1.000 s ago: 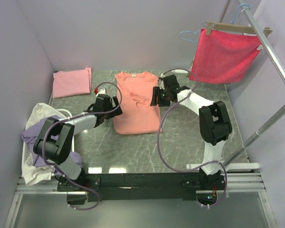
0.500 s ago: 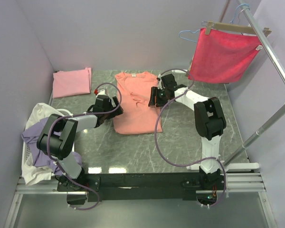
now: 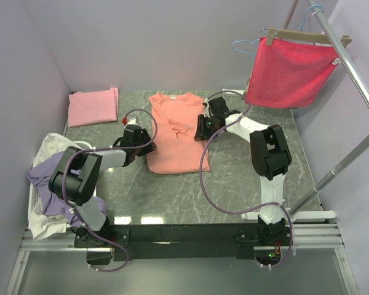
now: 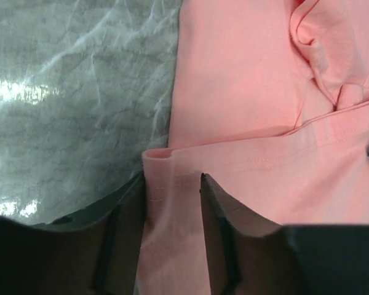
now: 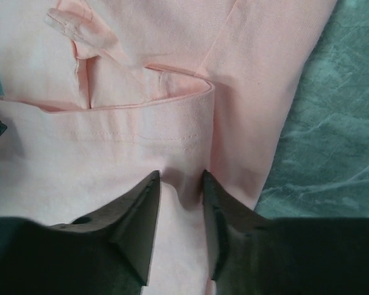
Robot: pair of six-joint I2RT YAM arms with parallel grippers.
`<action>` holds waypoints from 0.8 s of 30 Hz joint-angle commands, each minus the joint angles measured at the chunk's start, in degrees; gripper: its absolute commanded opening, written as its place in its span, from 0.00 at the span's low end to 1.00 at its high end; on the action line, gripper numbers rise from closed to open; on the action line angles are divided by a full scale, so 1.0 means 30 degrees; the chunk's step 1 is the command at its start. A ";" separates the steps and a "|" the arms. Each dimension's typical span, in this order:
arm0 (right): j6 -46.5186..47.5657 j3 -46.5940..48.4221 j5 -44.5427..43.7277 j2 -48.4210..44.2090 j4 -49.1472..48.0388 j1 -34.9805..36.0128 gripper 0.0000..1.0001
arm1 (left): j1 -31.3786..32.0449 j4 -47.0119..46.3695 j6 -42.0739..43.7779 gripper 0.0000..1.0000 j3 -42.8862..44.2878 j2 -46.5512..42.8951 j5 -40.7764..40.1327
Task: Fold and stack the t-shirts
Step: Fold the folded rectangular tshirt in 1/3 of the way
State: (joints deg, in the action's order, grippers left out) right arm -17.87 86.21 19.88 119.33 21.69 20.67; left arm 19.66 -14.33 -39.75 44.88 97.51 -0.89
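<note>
- Table (image 3: 234,178): grey marble top, carries the work
- Salmon-orange t-shirt (image 3: 175,132): centre of table, collar at the far end and sides squared into a narrow panel. A stitched hem spans between both hands on the shirt body, so the crosswise fold is judged already laid
- Lavender t-shirt (image 3: 46,175) and cream t-shirt (image 3: 55,144): crumpled in the white basket (image 3: 32,206) at the left edge, both unfolded
- Light pink t-shirt (image 3: 93,106): far left corner, folded flat, judged done and the likely base of the stack
- Left hand (image 4: 172,184): fingers closing on the hem's left corner
- Right hand (image 5: 181,184): fingers closing on the hem's right end, cloth bunched between
</note>
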 commanded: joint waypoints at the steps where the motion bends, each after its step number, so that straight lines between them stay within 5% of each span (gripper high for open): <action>1: 0.0331 0.1027 0.0433 0.0595 0.0006 -0.0180 0.36 | -0.0020 0.0029 0.0094 0.40 -0.0254 -0.0132 0.0354; 4: 0.0331 0.0940 0.0405 0.0508 -0.0053 -0.0209 0.22 | -0.0020 0.0058 0.0153 0.25 -0.0108 -0.0103 0.0354; 9: 0.0360 -0.0171 -0.0092 -0.0923 -0.0639 -0.0209 0.03 | -0.0020 0.0468 0.0532 0.16 0.0389 -0.0629 0.0354; 24: -0.0839 -0.4128 -0.1936 -0.5000 -0.1987 -0.0297 0.02 | -0.0020 0.0498 0.2438 0.11 0.2175 -0.2390 0.1170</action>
State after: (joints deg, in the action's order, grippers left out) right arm -18.85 75.99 17.30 107.87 17.56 20.43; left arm 19.68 -11.31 -35.16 48.27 90.89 0.23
